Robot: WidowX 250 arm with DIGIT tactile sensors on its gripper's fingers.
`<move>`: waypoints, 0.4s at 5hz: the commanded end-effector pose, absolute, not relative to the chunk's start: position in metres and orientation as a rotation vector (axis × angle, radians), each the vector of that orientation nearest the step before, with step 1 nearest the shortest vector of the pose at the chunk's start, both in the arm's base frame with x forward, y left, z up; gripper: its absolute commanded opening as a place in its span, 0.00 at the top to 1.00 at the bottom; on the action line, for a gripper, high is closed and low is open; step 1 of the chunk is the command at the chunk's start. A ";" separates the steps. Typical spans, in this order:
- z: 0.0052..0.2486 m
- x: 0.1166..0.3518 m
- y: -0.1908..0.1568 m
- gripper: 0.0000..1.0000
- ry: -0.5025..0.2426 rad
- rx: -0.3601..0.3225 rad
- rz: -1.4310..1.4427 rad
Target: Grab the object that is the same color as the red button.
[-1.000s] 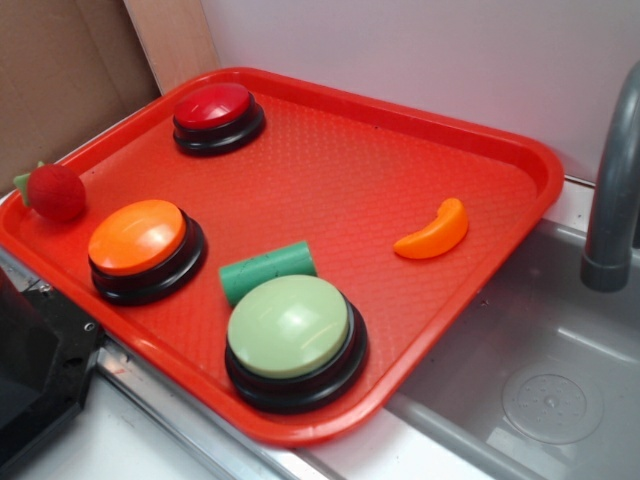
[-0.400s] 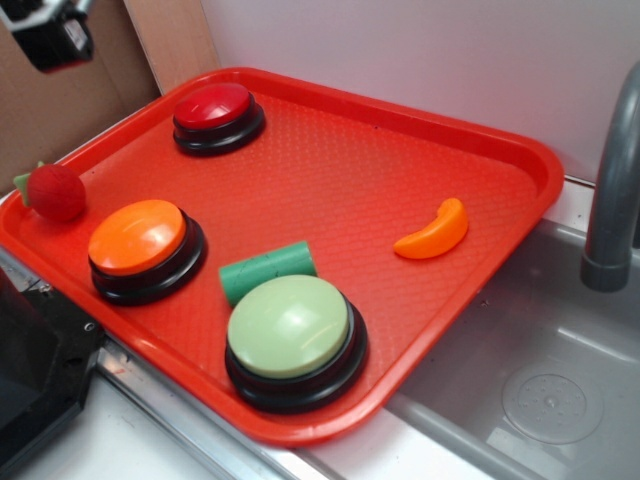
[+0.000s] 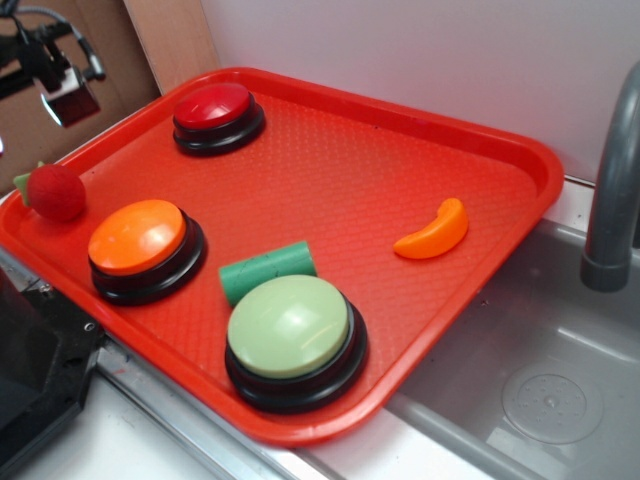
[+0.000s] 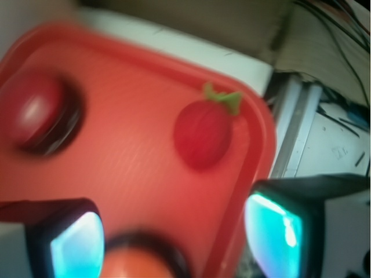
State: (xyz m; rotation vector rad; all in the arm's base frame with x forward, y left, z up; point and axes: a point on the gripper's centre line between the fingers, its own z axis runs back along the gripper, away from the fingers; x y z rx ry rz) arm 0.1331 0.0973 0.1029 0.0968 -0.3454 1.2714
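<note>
The small red toy fruit point(image 3: 55, 192) with a green leaf tip sits at the left edge of the red tray point(image 3: 400, 130). The wrist view shows the fruit point(image 4: 203, 133) ahead of the jaws. The red button point(image 3: 215, 115) stands at the tray's back left and is blurred at the left of the wrist view point(image 4: 37, 116). My gripper point(image 3: 60, 85) hangs high above the tray's left rim, well above the fruit. In the wrist view the gripper point(image 4: 174, 240) is open and empty, with its fingers point(image 4: 78, 246) wide apart.
An orange button point(image 3: 140, 245), a pale green button point(image 3: 290, 335), a green cylinder point(image 3: 268, 270) and an orange crescent point(image 3: 435, 232) lie on the tray. A grey sink point(image 3: 540, 380) and faucet pipe point(image 3: 610, 200) are at the right. A cardboard wall point(image 3: 60, 60) stands behind the gripper.
The gripper came into the exterior view at the top left and has moved down and slightly right toward the fruit. The objects on the tray have not moved.
</note>
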 end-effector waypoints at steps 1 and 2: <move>0.060 0.122 0.135 0.00 -0.266 0.178 1.460; 0.048 0.122 0.133 0.00 -0.285 0.189 1.480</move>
